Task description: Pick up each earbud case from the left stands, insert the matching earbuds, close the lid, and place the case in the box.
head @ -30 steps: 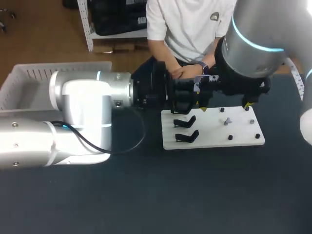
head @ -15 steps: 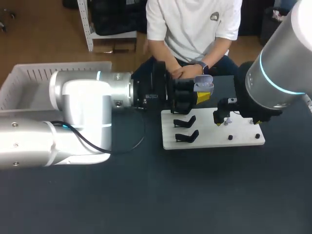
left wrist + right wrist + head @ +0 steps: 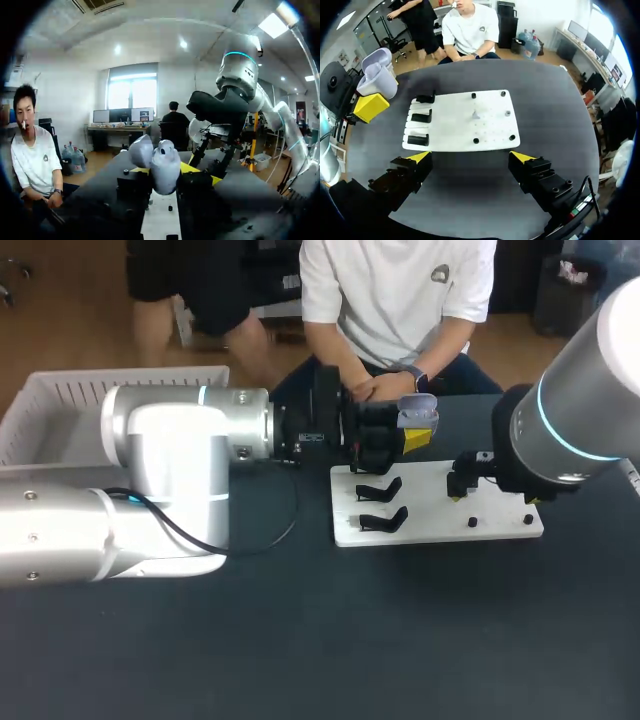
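Head view is showing the left gripper (image 3: 411, 436) clamping the pale grey, open-lidded earbud case (image 3: 418, 410) just past the far edge of the white rectangular board (image 3: 440, 520). The right gripper (image 3: 470, 157), fingers spread wide, is hovering above the board's right half. The white slatted box (image 3: 60, 400) is sitting well to the board's left.

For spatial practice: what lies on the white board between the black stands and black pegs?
Nothing: bare flat white board separates black stands from small black pegs, clearest in the right wrist view.

Bright, even room light from ceiling lamps (image 3: 272, 25), window (image 3: 132, 95) glare, faint shadows on table (image 3: 550, 115)
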Motion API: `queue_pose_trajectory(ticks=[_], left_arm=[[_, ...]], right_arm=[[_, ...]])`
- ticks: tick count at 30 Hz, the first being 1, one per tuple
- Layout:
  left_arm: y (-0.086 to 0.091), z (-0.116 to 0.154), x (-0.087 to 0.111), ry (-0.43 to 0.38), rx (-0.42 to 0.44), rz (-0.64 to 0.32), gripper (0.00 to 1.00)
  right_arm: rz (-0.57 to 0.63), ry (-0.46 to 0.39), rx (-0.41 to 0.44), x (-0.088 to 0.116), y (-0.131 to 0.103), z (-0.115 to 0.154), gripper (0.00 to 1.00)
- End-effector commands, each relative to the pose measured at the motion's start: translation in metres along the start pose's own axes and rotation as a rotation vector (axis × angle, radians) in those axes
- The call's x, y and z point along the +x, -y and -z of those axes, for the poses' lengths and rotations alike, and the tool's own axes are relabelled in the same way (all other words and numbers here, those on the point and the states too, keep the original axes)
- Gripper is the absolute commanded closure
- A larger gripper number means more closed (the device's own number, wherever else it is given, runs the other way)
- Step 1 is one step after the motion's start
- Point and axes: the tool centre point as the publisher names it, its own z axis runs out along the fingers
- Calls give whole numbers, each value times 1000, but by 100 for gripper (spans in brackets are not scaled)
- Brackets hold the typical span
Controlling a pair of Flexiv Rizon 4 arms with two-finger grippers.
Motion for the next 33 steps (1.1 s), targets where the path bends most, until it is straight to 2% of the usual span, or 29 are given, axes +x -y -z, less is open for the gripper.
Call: queue_pose_trajectory(ticks=[1,6,8,12,20,25,33], left_arm=[[0,0,1,6,-5,-3,100],[0,0,1,6,-5,-3,100],[0,0,1,6,-5,-3,100],[0,0,1,6,-5,-3,100],[0,0,1,6,-5,-3,100],[0,0,1,6,-5,-3,100],[0,0,1,6,-5,-3,100]], right_arm=[[-2,16,0,2,0,-1,0],[-2,16,0,2,0,-1,0],[-107,7,-34,0,-4,-10,0],[-205,1,-35,-9,-5,-23,0],[-203,-35,-54,-22,-2,-54,0],[-262,-65,-85,-31,7,-75,0],[-276,-97,-80,-41,10,-105,0]])
